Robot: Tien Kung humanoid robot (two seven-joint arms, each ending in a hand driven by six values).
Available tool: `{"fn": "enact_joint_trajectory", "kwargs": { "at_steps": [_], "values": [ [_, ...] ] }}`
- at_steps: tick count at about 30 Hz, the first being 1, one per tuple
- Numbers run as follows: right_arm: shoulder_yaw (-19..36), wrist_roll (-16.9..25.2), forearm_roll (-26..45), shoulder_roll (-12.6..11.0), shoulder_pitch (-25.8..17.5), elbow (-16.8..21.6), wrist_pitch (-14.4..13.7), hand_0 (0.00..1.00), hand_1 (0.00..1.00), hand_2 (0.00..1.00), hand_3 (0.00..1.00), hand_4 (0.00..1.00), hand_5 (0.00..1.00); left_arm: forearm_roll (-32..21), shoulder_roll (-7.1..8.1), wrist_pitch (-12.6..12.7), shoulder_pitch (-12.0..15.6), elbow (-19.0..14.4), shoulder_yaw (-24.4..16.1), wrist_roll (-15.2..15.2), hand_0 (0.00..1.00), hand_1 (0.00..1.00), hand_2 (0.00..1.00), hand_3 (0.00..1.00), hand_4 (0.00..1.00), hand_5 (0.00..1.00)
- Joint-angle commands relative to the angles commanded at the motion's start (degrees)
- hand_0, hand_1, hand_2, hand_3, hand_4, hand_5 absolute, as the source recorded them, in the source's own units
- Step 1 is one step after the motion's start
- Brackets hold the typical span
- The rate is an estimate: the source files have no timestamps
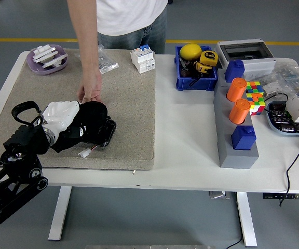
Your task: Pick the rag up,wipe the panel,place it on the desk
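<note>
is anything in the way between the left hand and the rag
Nothing visible: the left hand already lies on the black rag on the tan pad. The person's hand rests just beyond it, touching its far edge.

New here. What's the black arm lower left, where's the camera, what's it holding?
One view only: a camera on the robot's head, looking forward and down over the white table. The black arm is the robot's left arm; its left hand, white-shelled, presses a black rag on a dark panel lying on a beige mat. The right arm is out of view. A person at the far side rests a hand on the mat by the rag. Also on the table: a purple dish, a blue bin, a grey block with orange cylinders, a colour cube.
</note>
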Motion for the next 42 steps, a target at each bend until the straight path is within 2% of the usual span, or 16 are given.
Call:
{"fn": "enact_joint_trajectory", "kwargs": {
  "at_steps": [18, 36, 42],
  "values": [
    [0.31, -0.11, -0.47, -0.05, 0.14, 0.01, 0.05, 0.754, 0.671, 0.693, 0.721, 0.998, 0.613, 1.39, 2.71, 0.22, 0.45, 6.36, -8.29, -0.05, 0.224, 0.159, 0.536, 0.476, 0.226, 0.002],
    [1.14, -0.20, -1.48, -0.14, 0.16, 0.30, -0.02, 0.754, 0.672, 0.693, 0.723, 0.998, 0.614, 1.45, 4.30, 0.47, 0.78, 12.20, -11.54, -0.45, 0.224, 0.163, 0.536, 0.481, 0.264, 0.002],
    [1.38, -0.23, -1.81, -0.08, 0.18, 0.42, -0.06, 0.753, 0.670, 0.693, 0.725, 0.998, 0.613, 1.25, 4.57, 1.63, 0.83, 13.74, -12.65, -1.30, 0.224, 0.163, 0.533, 0.477, 0.255, 0.002]
  ]
}}
